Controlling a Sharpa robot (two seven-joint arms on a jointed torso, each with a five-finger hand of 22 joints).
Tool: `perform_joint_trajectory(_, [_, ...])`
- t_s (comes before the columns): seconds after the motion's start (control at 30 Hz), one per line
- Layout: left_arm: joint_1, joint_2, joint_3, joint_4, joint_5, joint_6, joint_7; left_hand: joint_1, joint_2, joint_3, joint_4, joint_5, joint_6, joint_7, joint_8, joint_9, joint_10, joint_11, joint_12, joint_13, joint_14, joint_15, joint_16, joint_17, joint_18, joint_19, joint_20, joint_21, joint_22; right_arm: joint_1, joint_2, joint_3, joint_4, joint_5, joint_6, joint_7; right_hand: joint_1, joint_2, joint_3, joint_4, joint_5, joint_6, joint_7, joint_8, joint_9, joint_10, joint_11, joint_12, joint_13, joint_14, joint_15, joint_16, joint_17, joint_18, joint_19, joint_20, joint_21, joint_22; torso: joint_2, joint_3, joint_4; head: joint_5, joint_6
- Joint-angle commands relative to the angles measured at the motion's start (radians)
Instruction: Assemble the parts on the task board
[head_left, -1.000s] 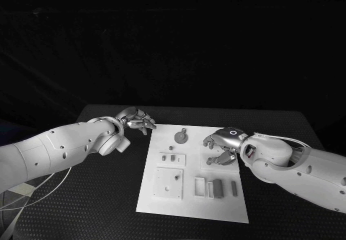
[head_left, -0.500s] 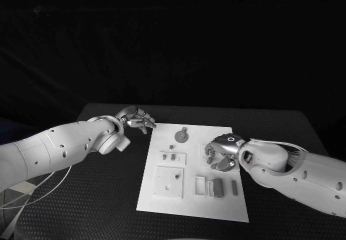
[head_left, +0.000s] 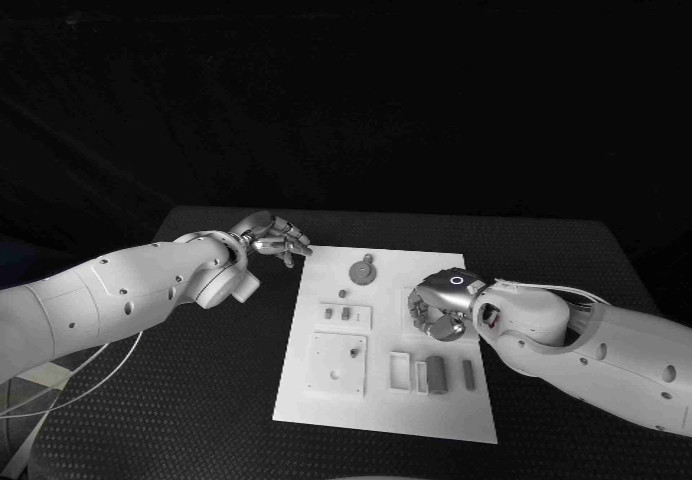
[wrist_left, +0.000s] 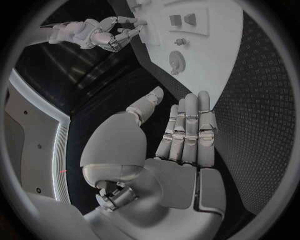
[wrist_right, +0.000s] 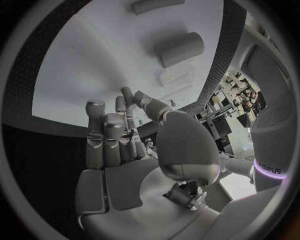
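Observation:
The white task board (head_left: 378, 405) lies mid-table. On it are a round grey part with a tab (head_left: 364, 271), a small peg (head_left: 342, 294), two small plates (head_left: 343, 316) (head_left: 339, 363) and upright rectangular parts (head_left: 433, 375). My right hand (head_left: 437, 310) hovers low over the board's right middle, fingers pointing down at it, with nothing visibly held. In the right wrist view that hand (wrist_right: 125, 150) is empty, with a cylindrical part (wrist_right: 179, 48) beyond it. My left hand (head_left: 277, 240) hangs off the board's far left corner, holding nothing. Its fingers (wrist_left: 187, 130) are partly curled.
The black mat (head_left: 188, 400) surrounds the board on all sides. The left wrist view has the board (wrist_left: 212, 55), the round part (wrist_left: 177, 61) and my right hand (wrist_left: 100, 35) reaching onto the board's far edge.
My right hand has moved left and lower over the board's right side, now covering the spot it hovered beside. The left hand has stayed put.

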Motion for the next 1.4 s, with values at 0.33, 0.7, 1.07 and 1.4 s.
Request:
perform_joint_trajectory(0.33, [0.001,0.000,0.001,0.001,0.006,0.007,0.004,-0.010,0.002,-0.006,0.003,-0.002,-0.006,0.001,0.006,-0.002,0.001,0.006,0.005,0.001,0.000,0.000,-0.007,0.001,0.010,0.008,0.002,-0.007,-0.001,-0.008,0.013,-0.001,-0.010,-0.025,-0.008,-0.004,-0.007,0.019,0.003,-0.016,0.003,0.011,0.000,0.004,-0.003,0.002,0.001,0.002,0.003,0.001,-0.005,0.005,-0.001,0.086,0.004,0.004,0.005,0.020,0.000,-0.0003,0.0005,0.000,-0.002])
perform_joint_trajectory(0.7, [0.001,-0.001,0.001,0.002,0.006,0.007,0.004,-0.010,0.003,-0.006,0.003,-0.002,-0.006,0.001,0.006,-0.002,0.001,0.006,0.005,0.001,0.000,0.000,-0.007,0.002,0.011,0.008,0.002,-0.007,-0.001,-0.011,0.011,-0.001,-0.005,-0.063,-0.086,-0.033,0.032,0.090,0.023,-0.072,0.003,0.064,-0.020,0.031,0.004,0.057,-0.021,0.023,0.026,0.001,-0.027,0.011,0.003,0.086,0.007,0.004,0.018,0.021,0.000,-0.0002,0.0003,-0.001,-0.003])
perform_joint_trajectory(1.07, [0.001,0.001,0.001,0.000,0.006,0.006,0.005,-0.010,0.003,-0.006,0.003,-0.002,-0.006,0.001,0.007,-0.002,0.001,0.006,0.005,0.002,0.000,0.000,-0.007,0.002,0.011,0.009,0.002,-0.008,-0.001,-0.011,-0.013,0.009,0.041,-0.049,-0.122,-0.037,0.035,0.088,0.022,-0.072,0.003,0.075,-0.025,0.036,0.006,0.070,-0.027,0.027,0.034,0.002,-0.033,0.012,0.004,0.086,0.009,0.004,0.022,0.021,-0.001,-0.0002,0.0004,-0.002,-0.003])
perform_joint_trajectory(1.4, [0.001,0.003,0.001,0.001,0.006,0.006,0.005,-0.010,0.003,-0.006,0.003,-0.002,-0.007,0.001,0.007,-0.002,0.000,0.006,0.005,0.002,0.000,0.000,-0.008,0.002,0.010,0.009,0.002,-0.008,-0.001,-0.007,-0.024,0.050,0.134,-0.017,-0.133,-0.037,0.035,0.085,0.021,-0.072,0.003,0.079,-0.026,0.037,0.007,0.074,-0.029,0.028,0.036,0.003,-0.035,0.013,0.005,0.086,0.010,0.004,0.023,0.021,-0.001,-0.0011,0.0001,0.003,-0.004])
